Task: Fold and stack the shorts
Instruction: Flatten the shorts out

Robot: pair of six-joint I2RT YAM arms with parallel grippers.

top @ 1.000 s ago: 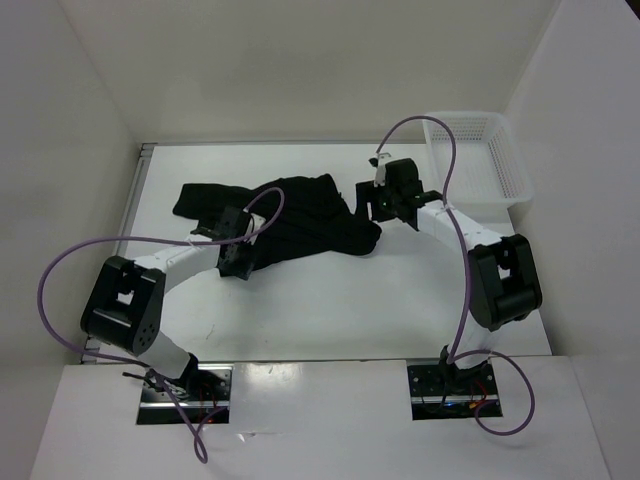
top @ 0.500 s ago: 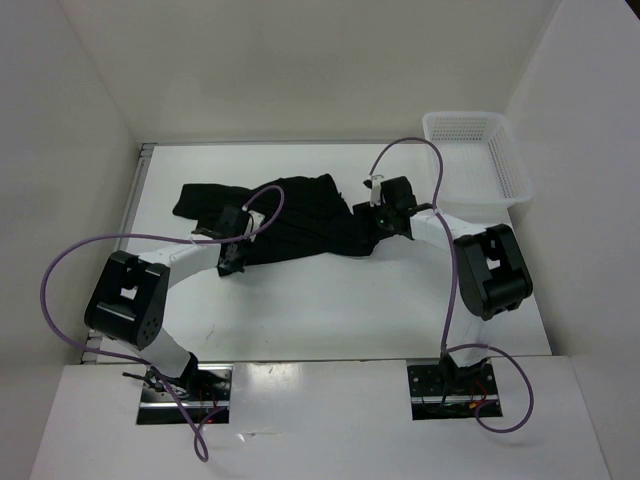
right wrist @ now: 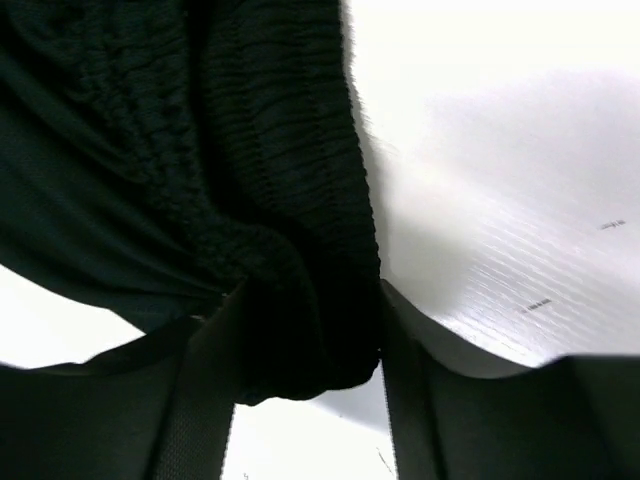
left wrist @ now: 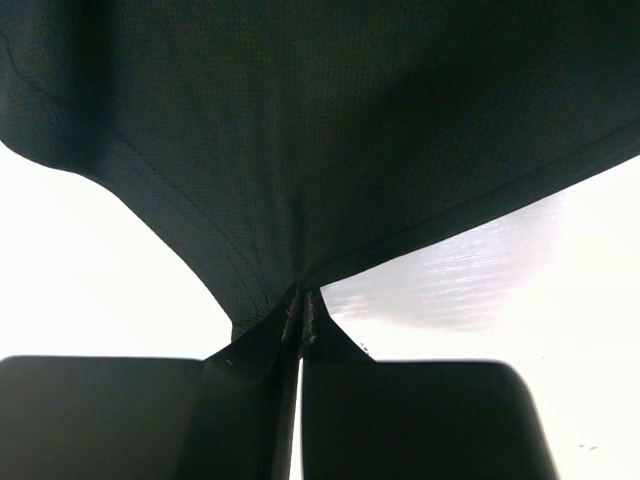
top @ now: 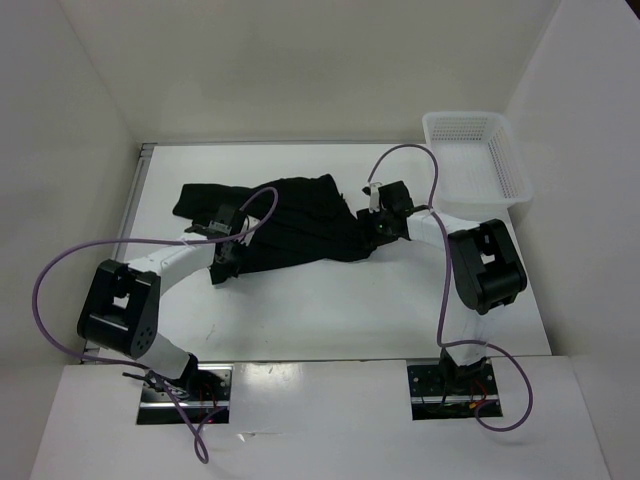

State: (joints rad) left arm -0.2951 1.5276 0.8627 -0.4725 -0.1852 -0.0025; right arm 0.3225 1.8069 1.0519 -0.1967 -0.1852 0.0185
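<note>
Shorts point(top: 290, 220) lie crumpled (a dark, spread heap) on the far half of the counter point(top: 330, 300); at their near-left edge the left fingers point(left wrist: 298, 335) are pinched tight on a hem; at the right end the right fingers point(top: 377, 226) clasp the bunched waistband, part-open around it; a basket point(top: 515, 170) stands at the far right corner.
</note>
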